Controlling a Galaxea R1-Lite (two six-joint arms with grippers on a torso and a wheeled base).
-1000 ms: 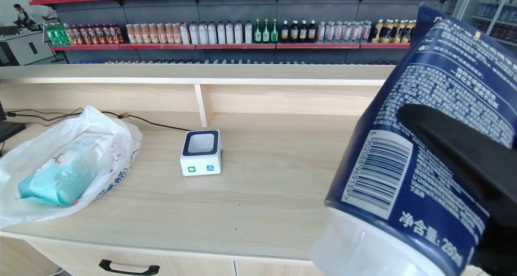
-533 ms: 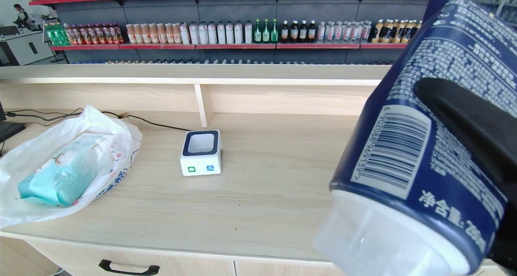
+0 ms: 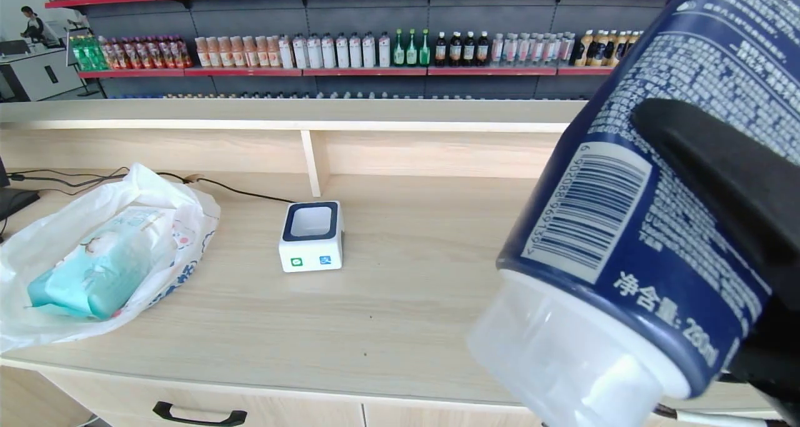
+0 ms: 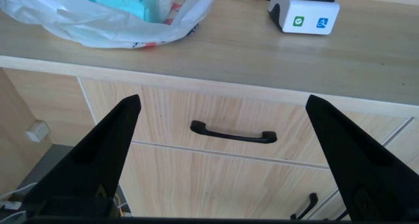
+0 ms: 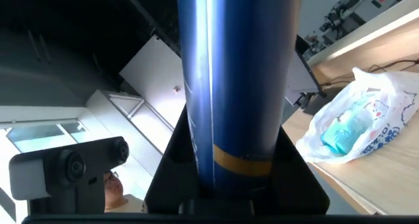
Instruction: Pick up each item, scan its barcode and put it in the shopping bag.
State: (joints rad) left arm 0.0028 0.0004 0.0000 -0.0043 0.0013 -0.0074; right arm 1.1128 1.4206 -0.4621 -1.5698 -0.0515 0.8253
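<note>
Right pincer (image 5: 232,178) clamps tilted blue bottle (image 3: 631,164), barcode (image 3: 587,211) facing head camera.

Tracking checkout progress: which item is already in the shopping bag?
The teal pack, lying inside the shopping bag; the blue bottle is clamped in the right gripper.

Pack (image 3: 94,267) in shopping bag (image 3: 156,192) on counter (image 3: 406,302) left, scanner (image 3: 311,236) centre, bottle (image 3: 625,227) right.

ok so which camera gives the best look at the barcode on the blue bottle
The head view: the barcode on the blue bottle faces that camera, large and unblocked. The right wrist view gives the bottle's plain blue side. The left wrist view looks at the bag, scanner and drawer.
</note>
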